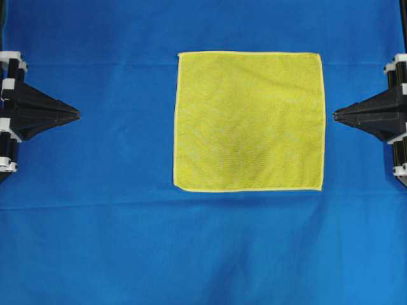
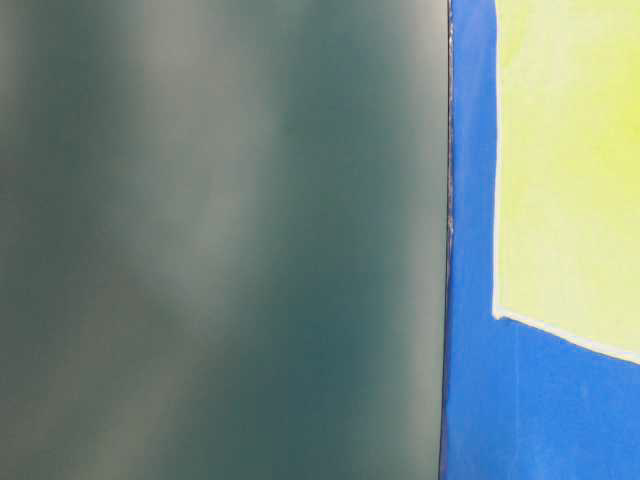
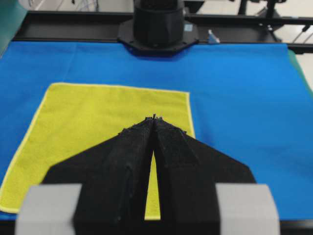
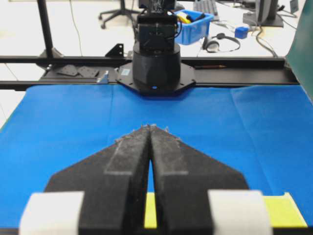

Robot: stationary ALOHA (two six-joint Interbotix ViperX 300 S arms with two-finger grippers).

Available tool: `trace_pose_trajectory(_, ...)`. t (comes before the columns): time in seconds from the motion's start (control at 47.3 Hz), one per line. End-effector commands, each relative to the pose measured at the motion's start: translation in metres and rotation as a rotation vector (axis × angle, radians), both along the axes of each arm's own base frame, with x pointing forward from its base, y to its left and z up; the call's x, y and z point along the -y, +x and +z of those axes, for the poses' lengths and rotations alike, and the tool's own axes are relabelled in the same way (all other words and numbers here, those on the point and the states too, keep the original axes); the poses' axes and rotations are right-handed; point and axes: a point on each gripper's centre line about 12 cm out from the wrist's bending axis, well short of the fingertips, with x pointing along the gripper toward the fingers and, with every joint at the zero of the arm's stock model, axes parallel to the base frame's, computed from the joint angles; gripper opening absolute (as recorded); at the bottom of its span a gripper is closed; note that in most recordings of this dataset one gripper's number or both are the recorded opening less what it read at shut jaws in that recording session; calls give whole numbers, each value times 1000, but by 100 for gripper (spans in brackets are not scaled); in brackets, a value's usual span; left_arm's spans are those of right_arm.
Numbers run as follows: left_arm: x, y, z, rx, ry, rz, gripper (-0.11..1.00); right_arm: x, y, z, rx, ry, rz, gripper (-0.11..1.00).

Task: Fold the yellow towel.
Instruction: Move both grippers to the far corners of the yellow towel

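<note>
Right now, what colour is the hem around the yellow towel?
A paler, whitish yellow line around the yellow towel, clearest in the table-level view.

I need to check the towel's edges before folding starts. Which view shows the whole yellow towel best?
The overhead view: the yellow towel lies flat, all four hems visible. The wrist views hide part behind closed grippers; the table-level view shows one blurred corner.

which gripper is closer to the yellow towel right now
Right. The right gripper sits just off the yellow towel's right edge, shut. The left gripper, also shut, is well clear of its left edge.
</note>
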Motion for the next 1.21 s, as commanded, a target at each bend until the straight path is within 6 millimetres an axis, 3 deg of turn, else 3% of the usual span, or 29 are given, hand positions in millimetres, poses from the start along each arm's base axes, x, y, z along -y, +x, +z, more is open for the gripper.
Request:
trace_pose_trajectory(0.0, -2, 6, 11, 23, -21, 9, 0, 0, 3, 11, 26, 14, -1, 0)
trace_pose_trajectory(0.127, -4, 12, 10, 20, -24, 18, 0, 5, 4, 8, -23, 19, -22, 0)
trace_pose_trajectory(0.275, -11, 29, -3, -15, -24, 52, 0, 23, 4, -3, -136, 43, -116, 0)
trace_pose_trajectory(0.592, -50, 77, -33, -142, -46, 183, 2, 82, -4, -39, -350, 122, -400, 0)
trace_pose_trajectory(0.656, -58, 87, -38, -166, -49, 205, 15, 95, -5, -51, -408, 151, -457, 1)
trace_pose_trajectory(0.74, -73, 102, -48, -210, -58, 245, 42, 110, -6, -66, -475, 181, -520, 4)
trace_pose_trajectory(0.825, -90, 116, -63, -262, -68, 287, 68, 126, -7, -82, -542, 211, -578, 30)
trace_pose_trajectory(0.888, -102, 124, -75, -298, -77, 314, 82, 136, -8, -93, -595, 227, -608, 48)
trace_pose_trajectory(0.952, -113, 133, -86, -329, -85, 336, 87, 145, -8, -104, -645, 233, -629, 62)
trace_pose_trajectory(1.184, -151, 164, -129, -434, -99, 399, 85, 170, 2, -142, -778, 255, -657, 57)
